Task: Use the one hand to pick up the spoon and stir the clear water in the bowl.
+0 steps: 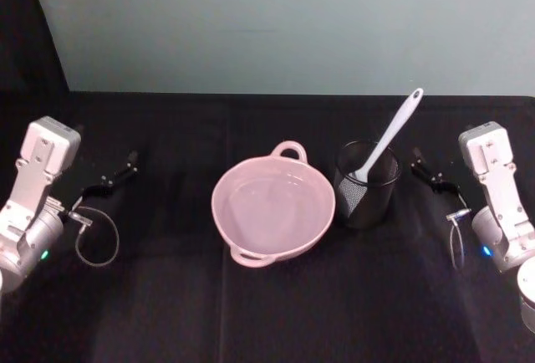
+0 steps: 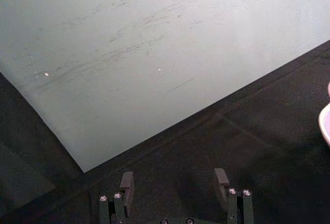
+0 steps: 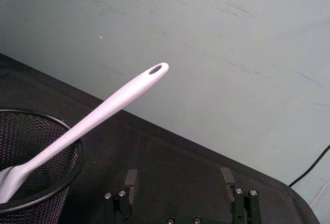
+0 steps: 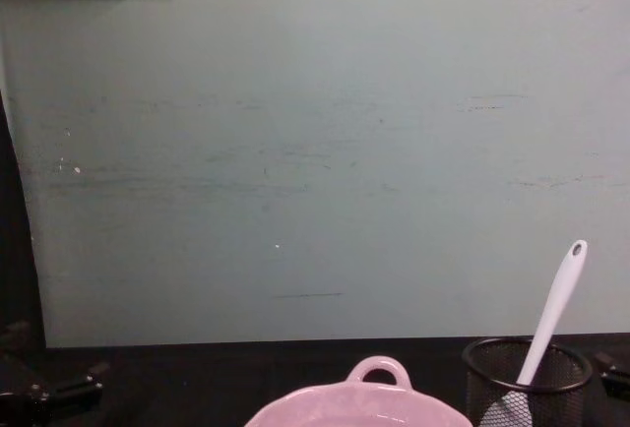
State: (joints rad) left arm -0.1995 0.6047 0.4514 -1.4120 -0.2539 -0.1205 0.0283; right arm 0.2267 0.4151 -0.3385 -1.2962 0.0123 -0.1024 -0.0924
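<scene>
The pale pink bowl point(image 1: 251, 246) sits mid-table, its loop handle at the far rim, with clear water point(image 1: 269, 206) as a glossy surface inside. Just right of it the white spoon point(image 1: 391, 133) stands head-down in a black wire-mesh cup point(image 1: 368, 186), its handle leaning up and to the right. My right gripper point(image 1: 426, 169) hovers right of the cup, open and holding nothing. In the right wrist view the spoon point(image 3: 105, 111) and the cup point(image 3: 36, 157) lie to the left of the open gripper point(image 3: 179, 178). My left gripper point(image 1: 117, 172) stays parked far left of the bowl, open point(image 2: 174, 181).
A black cloth point(image 1: 167, 313) covers the table, and a pale green wall point(image 1: 284, 20) rises right behind it. In the chest view the bowl's far rim point(image 4: 379, 373), the spoon point(image 4: 553, 314) and the cup point(image 4: 527, 380) line the lower edge. Loose cable loops hang by both wrists.
</scene>
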